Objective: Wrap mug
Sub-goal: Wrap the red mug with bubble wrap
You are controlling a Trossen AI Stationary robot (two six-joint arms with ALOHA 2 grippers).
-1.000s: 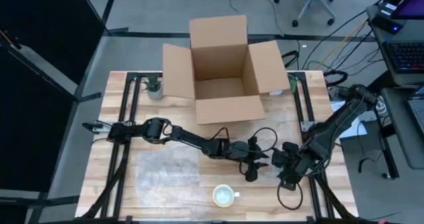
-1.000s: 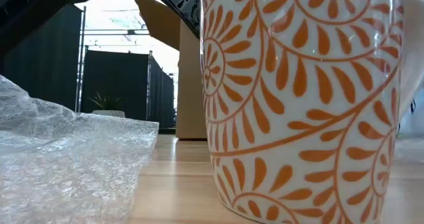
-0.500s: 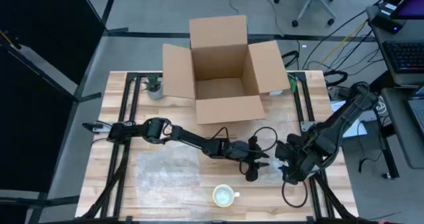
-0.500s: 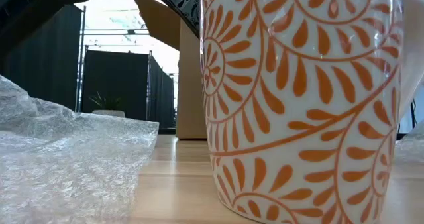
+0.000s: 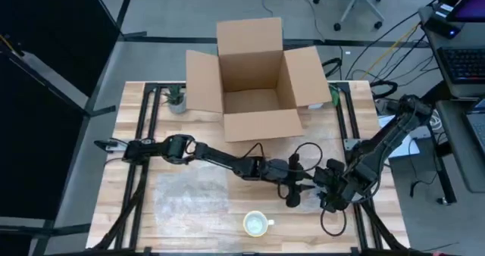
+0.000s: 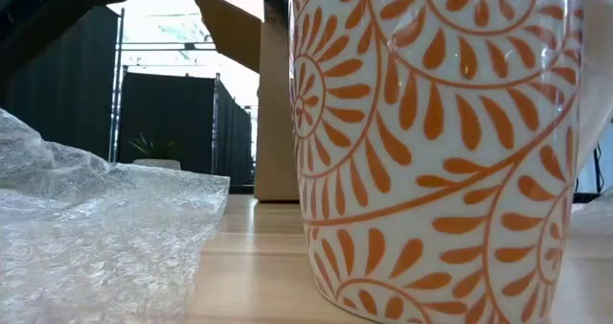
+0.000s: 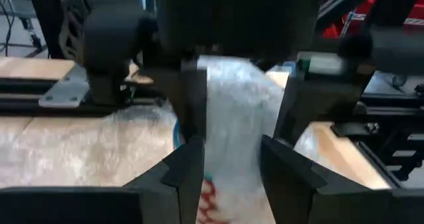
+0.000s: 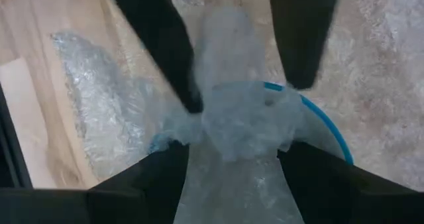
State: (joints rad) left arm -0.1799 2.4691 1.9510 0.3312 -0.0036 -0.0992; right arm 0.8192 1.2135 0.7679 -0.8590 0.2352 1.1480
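A white mug with orange swirls [image 5: 256, 224] [image 6: 441, 151] stands upright on its base near the table's front edge, untouched. To its far right a blue-rimmed mug [image 8: 324, 124] sits under a bunched piece of bubble wrap [image 8: 238, 118] [image 7: 235, 111]. My left gripper [image 5: 294, 192] [image 7: 232, 164] and my right gripper [image 5: 324, 192] [image 8: 235, 177] face each other across it, both open, with the wrap between their fingers. A flat bubble-wrap sheet [image 5: 189, 195] [image 6: 96, 228] lies on the table's left half. My left gripper is open around the bunched strip of bubble wrap [image 7: 232, 144], coming level from the table's left. The wrap fills the gap and drapes over the mug below. My right gripper is open around the same bunch of wrap [image 8: 232, 151] from the table's right side, several crumpled layers. The wrap runs from its fingers over the blue rim.
An open cardboard box [image 5: 254, 82] stands at the table's far middle, and a small potted plant [image 5: 176, 98] sits to its left. Cables loop around both wrists [image 5: 303, 154]. Black frame rails [image 5: 144, 135] run along the table's left and right sides.
My right gripper drew a little toward the table's right edge, then came back toward my left gripper. In the low view a bit of bubble wrap has come into sight at the right, behind the orange mug.
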